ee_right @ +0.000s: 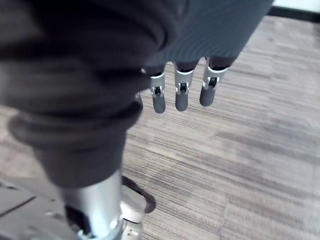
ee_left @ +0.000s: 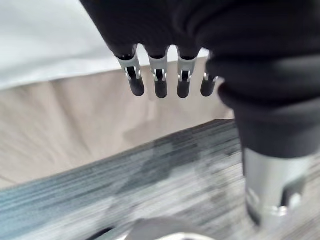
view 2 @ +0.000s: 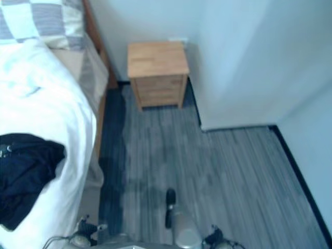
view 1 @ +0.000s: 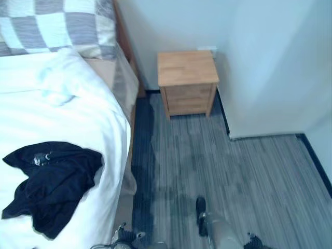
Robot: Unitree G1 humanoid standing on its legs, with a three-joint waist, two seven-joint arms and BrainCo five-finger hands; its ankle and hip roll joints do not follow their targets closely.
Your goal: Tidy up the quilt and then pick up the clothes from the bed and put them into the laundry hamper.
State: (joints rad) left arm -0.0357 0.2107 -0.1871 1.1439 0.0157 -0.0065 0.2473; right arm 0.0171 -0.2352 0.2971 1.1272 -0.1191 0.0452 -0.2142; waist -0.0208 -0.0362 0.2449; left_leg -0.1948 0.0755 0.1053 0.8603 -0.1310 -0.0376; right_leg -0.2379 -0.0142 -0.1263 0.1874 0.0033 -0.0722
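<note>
The bed (view 1: pixel 124 111) takes up the robot's left, its long edge running from the near foreground up to the wall. A white quilt (view 1: pixel 46 119) covers it and hangs over that edge, rumpled into a loose heap near the checked pillow (view 1: pixel 57 26) at the head. A strip of tan mattress side shows below the quilt's hem. The grey striped carpet (view 1: pixel 233 176) lies open from the bed's edge across to the white wall on the right, with a darker band running just beside the bed. A wooden nightstand (view 1: pixel 188 80) stands in the far corner, near the bed's head but apart from it. The dark clothes (view 1: pixel 49 184) lie crumpled on the quilt at the near end, close to the bed's edge. The left hand (ee_left: pixel 160 82) hangs beside the mattress side with fingers straight and apart, holding nothing. The right hand (ee_right: pixel 180 95) hangs over bare carpet, fingers likewise straight and empty.
</note>
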